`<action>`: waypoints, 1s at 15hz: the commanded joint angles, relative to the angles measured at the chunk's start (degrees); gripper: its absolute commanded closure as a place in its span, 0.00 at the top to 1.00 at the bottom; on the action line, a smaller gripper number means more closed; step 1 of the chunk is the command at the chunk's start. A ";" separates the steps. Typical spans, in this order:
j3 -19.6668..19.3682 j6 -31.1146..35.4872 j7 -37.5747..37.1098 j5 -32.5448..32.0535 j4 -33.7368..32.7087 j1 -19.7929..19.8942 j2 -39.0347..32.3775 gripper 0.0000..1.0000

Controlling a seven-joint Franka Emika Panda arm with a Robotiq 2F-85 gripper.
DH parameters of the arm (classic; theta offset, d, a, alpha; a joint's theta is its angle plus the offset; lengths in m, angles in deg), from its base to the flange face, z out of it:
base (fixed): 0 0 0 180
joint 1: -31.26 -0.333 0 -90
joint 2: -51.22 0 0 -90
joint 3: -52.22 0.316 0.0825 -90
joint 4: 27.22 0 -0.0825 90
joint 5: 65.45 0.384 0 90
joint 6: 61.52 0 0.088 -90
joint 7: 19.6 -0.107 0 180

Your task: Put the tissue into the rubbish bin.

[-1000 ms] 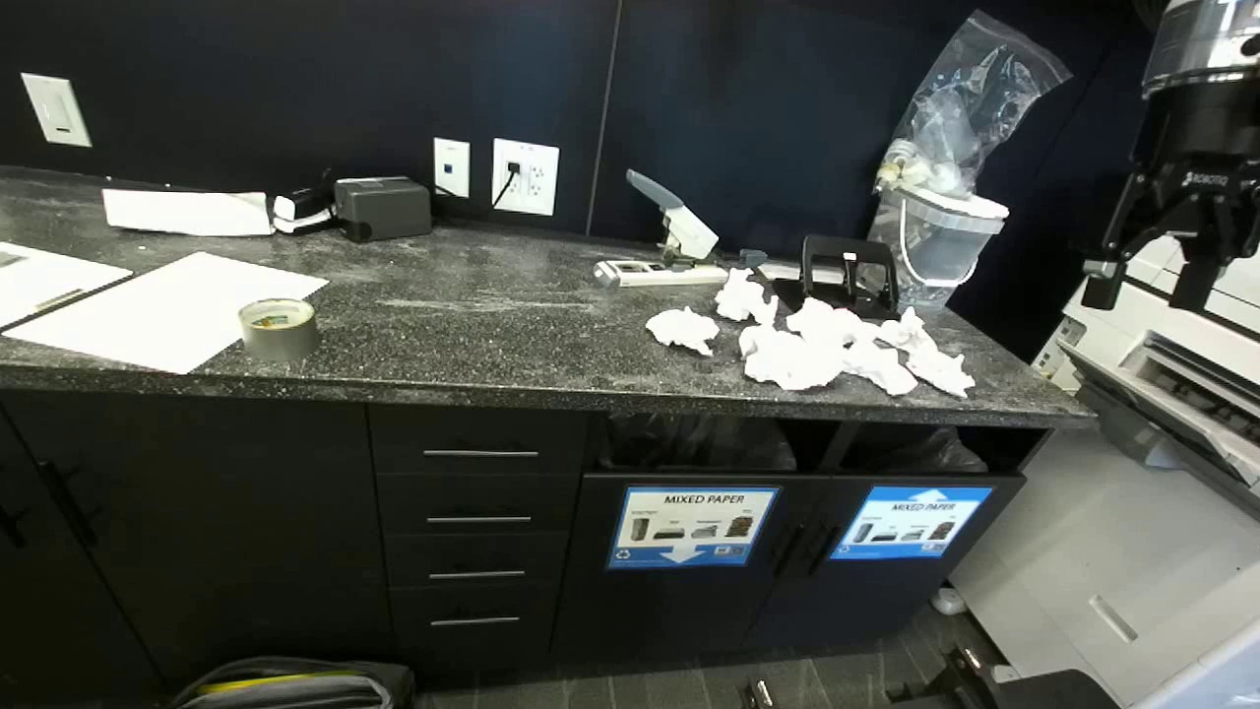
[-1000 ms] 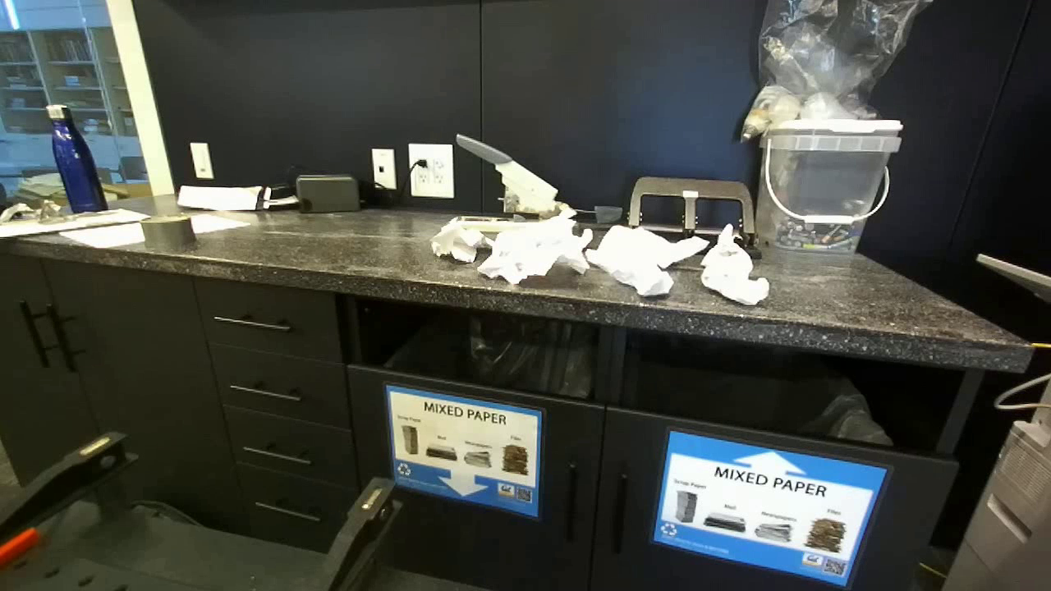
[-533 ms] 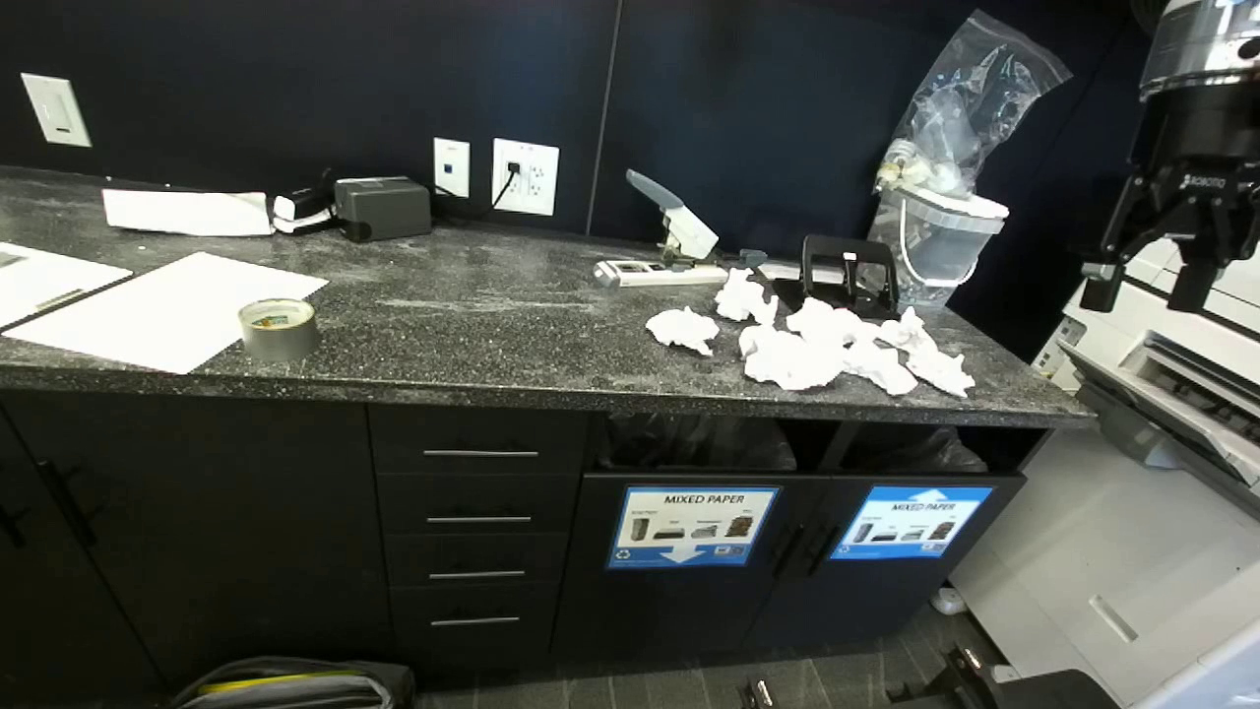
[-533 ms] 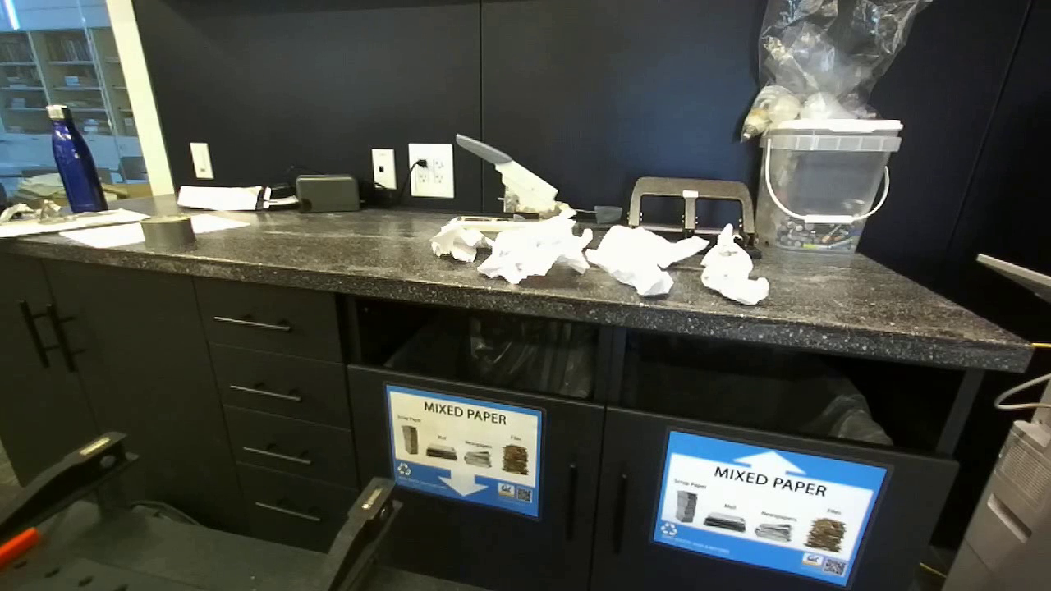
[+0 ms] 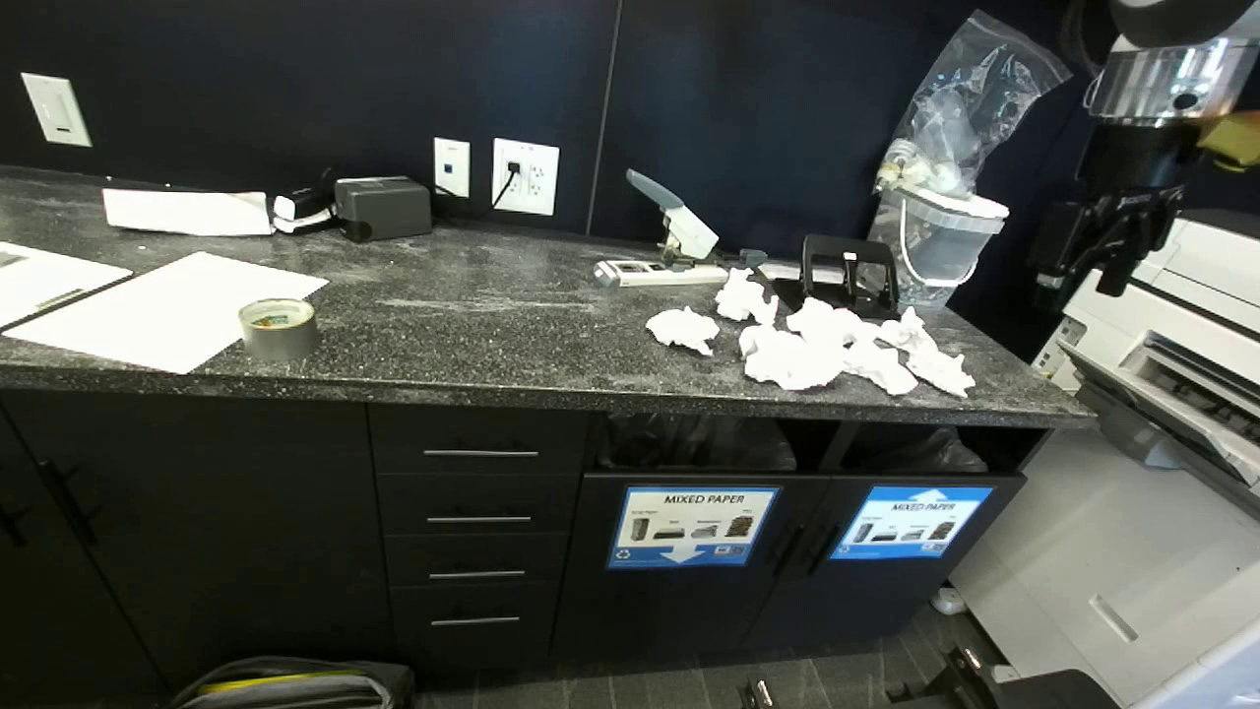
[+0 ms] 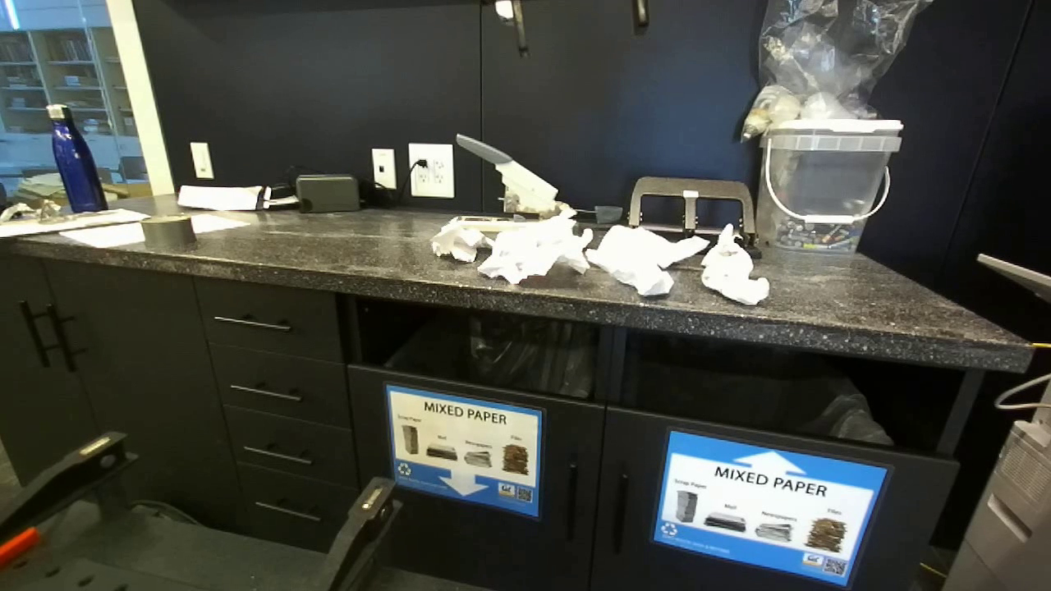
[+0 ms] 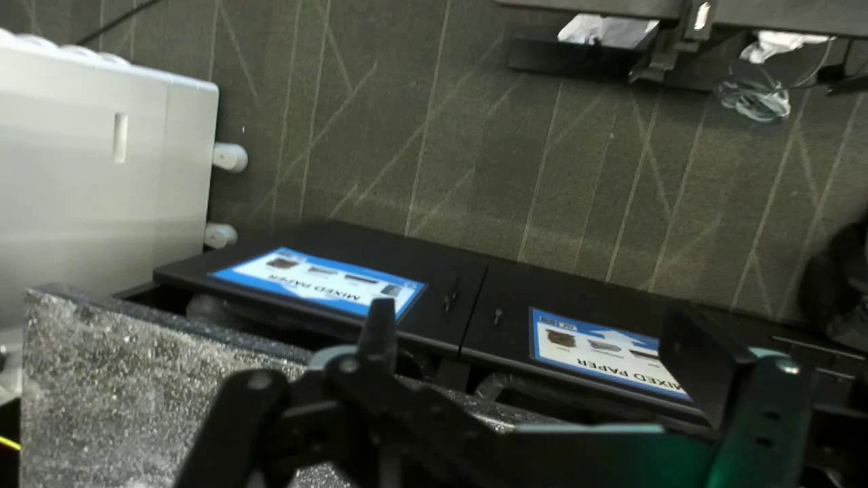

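Crumpled tissue (image 6: pixel 733 271) on the counter (image 6: pixel 887 302) should prove light, soft and yielding, best pinched round its bunched middle, with the tool (image 7: pixel 539 339) gaping wide.

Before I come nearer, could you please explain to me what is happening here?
A robot arm is to throw away crumpled white tissue, but touches none yet: the pieces lie on the speckled countertop. Its open gripper hangs in the air, holding nothing. Beneath the countertop, two bag-lined rubbish bins sit behind doors marked MIXED PAPER.
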 commanded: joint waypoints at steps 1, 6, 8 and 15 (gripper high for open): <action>-3.64 10.88 9.97 1.45 -4.42 -0.61 -9.46 1.00; -6.36 22.56 29.37 11.76 -10.46 1.75 -23.71 1.00; -5.36 22.86 37.40 17.46 -14.02 4.21 -29.03 1.00; -0.62 20.21 50.57 22.60 -29.67 12.26 -43.61 1.00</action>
